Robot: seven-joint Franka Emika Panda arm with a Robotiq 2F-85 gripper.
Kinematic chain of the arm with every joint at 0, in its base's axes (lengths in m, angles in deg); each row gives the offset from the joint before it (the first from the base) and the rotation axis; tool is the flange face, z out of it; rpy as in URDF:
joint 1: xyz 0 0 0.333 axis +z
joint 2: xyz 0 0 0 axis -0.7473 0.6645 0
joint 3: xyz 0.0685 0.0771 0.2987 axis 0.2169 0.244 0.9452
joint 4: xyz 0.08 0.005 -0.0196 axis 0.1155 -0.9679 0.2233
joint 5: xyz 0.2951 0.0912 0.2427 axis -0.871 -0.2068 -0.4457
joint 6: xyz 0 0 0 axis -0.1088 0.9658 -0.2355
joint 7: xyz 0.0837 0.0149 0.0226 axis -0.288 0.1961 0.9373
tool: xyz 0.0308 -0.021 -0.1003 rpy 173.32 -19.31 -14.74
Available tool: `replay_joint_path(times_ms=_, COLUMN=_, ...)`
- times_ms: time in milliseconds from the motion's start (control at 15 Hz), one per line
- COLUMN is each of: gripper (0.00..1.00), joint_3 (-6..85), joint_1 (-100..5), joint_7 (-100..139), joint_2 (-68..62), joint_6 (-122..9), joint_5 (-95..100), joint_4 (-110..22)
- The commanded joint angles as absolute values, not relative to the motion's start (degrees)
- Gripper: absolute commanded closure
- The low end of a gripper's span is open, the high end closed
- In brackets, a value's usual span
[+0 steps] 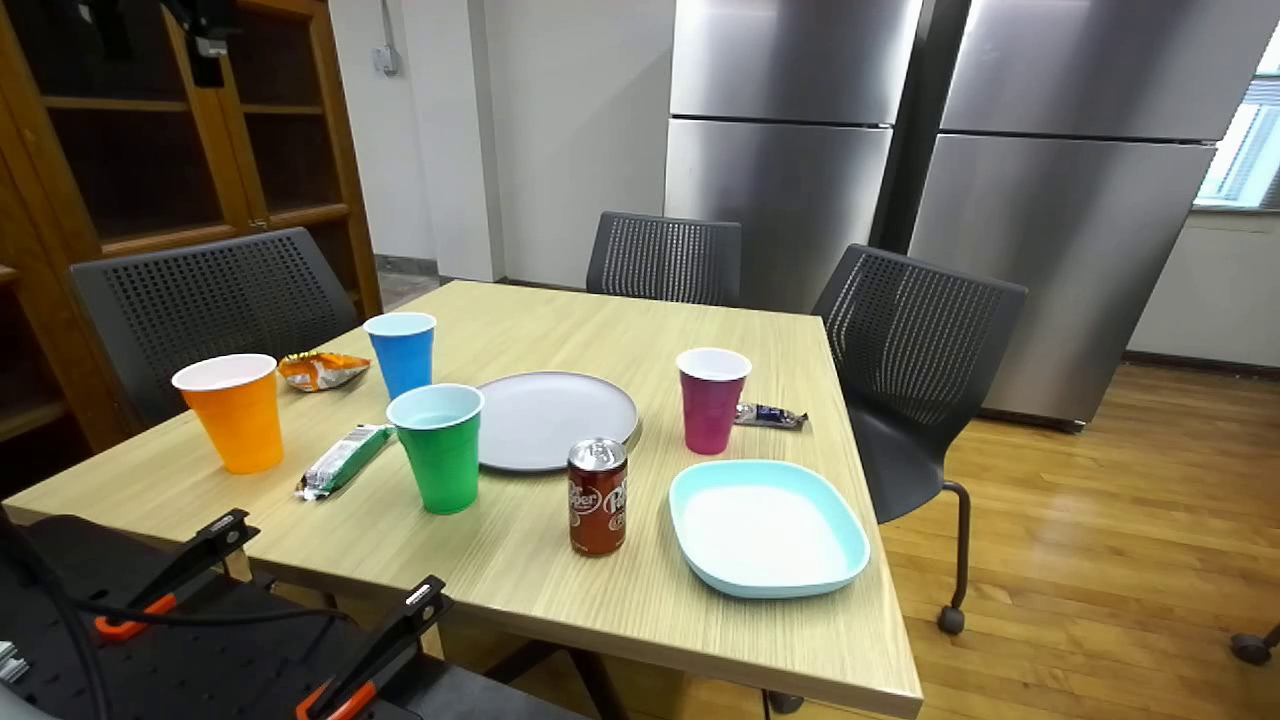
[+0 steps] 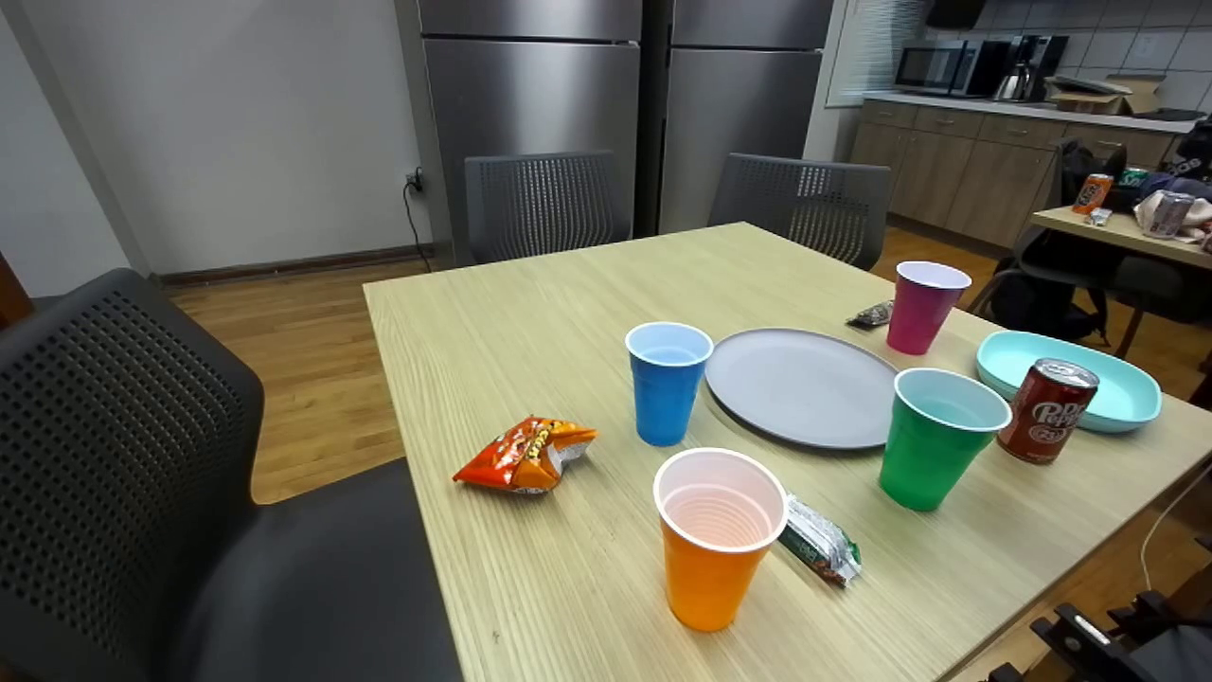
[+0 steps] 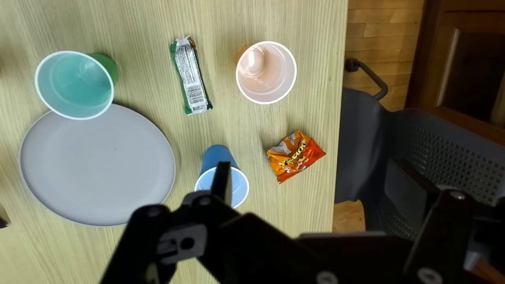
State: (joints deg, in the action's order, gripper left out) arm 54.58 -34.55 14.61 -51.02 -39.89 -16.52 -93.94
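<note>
Pincer (image 3: 313, 175) agape, high abv table (image 1: 560, 325)

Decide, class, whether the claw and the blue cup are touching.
Apart: in an exterior view, the claw hangs well above the blue cup, with open space between them.

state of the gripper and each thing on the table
Black two-finger gripper: open, holding nothing
Blue plastic cup: upright
Orange crumpled snack bag: lying, looks sealed
Orange plastic cup: upright
Green plastic cup: upright
Purple plastic cup: upright
Dark red metal soda can: upright; cannot tell if opened
Long green-and-silver packet: lying flat
Small dark packet: lying flat
Round grey plate: face up
Turquoise rounded-square dish: face up
</note>
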Motion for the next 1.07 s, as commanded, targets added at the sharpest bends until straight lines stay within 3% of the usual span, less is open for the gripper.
replay_joint_path(times_ms=0, gripper=0.0, joint_3=56.8, joint_1=-35.2, joint_7=12.5, joint_2=-51.7, joint_6=-42.2, joint_5=-15.4, joint_4=-96.0)
replay_joint_path(times_ms=1000, gripper=0.0, joint_3=62.1, joint_1=-34.9, joint_7=7.5, joint_2=-39.9, joint_6=-67.4, joint_5=-10.8, joint_4=-106.6)
